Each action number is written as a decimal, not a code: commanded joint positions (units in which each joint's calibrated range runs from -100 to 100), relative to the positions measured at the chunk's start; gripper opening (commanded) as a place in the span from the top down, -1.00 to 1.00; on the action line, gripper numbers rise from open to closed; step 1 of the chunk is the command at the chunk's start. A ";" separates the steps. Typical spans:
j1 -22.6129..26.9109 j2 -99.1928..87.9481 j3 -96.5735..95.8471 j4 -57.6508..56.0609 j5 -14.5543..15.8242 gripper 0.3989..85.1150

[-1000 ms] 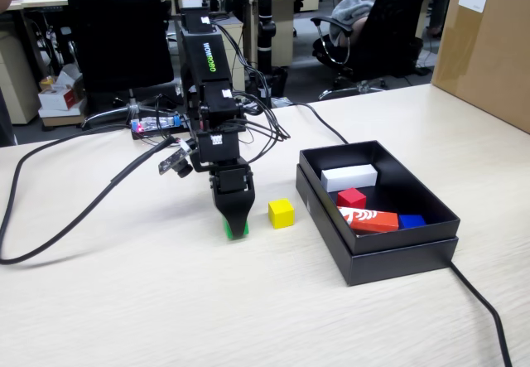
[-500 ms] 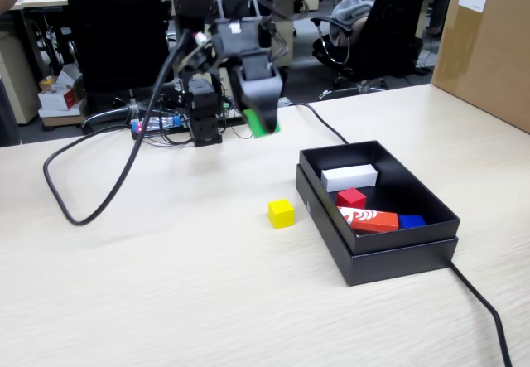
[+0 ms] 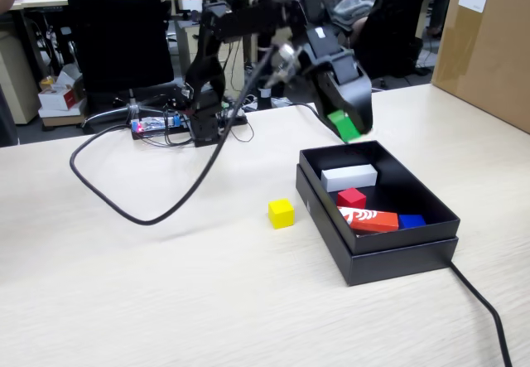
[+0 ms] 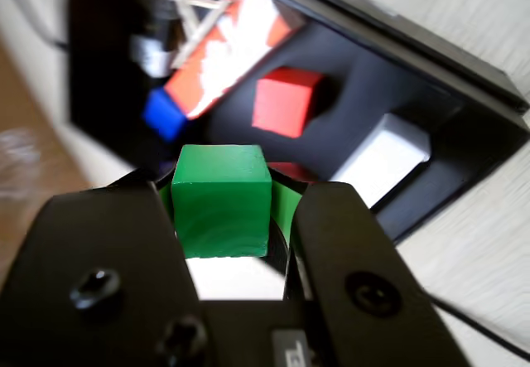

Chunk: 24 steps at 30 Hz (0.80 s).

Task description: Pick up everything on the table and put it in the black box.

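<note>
Wrist view: gripper clamped on the green cube, above the black box, red cube at 1 o'clock.

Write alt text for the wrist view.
A green cube is clamped in the gripper, hanging above the open black box. Inside the box lie a red cube, a white block, a red-orange block and a blue piece.
</note>
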 commanded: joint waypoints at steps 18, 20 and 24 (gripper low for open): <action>4.30 16.94 6.43 0.72 2.59 0.82; 4.30 17.17 5.52 0.81 2.59 0.76; 4.20 17.28 3.62 0.81 2.59 0.59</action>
